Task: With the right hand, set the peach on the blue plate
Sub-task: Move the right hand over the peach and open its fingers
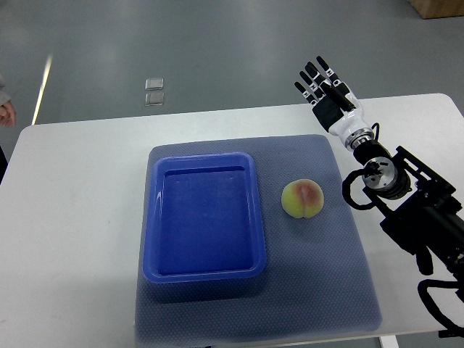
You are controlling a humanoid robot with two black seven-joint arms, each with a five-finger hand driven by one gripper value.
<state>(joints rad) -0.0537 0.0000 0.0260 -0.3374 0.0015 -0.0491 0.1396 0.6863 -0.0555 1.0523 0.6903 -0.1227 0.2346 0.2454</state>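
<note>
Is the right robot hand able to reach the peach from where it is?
Probably yes. The right robot hand is open and empty beyond the peach, which lies uncovered on the mat beside the blue plate, with nothing between them.

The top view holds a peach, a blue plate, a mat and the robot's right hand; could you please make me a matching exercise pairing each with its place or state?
Things:
1. peach
2. blue plate
3. mat
4. right hand

Places or states:
A. lies under both the plate and the fruit
B. fingers spread, holding nothing, over the table's far edge
C. rests on the mat, right of the plate
D. holds nothing, on the mat's left part

Pairs: 1-C, 2-D, 3-A, 4-B
</note>
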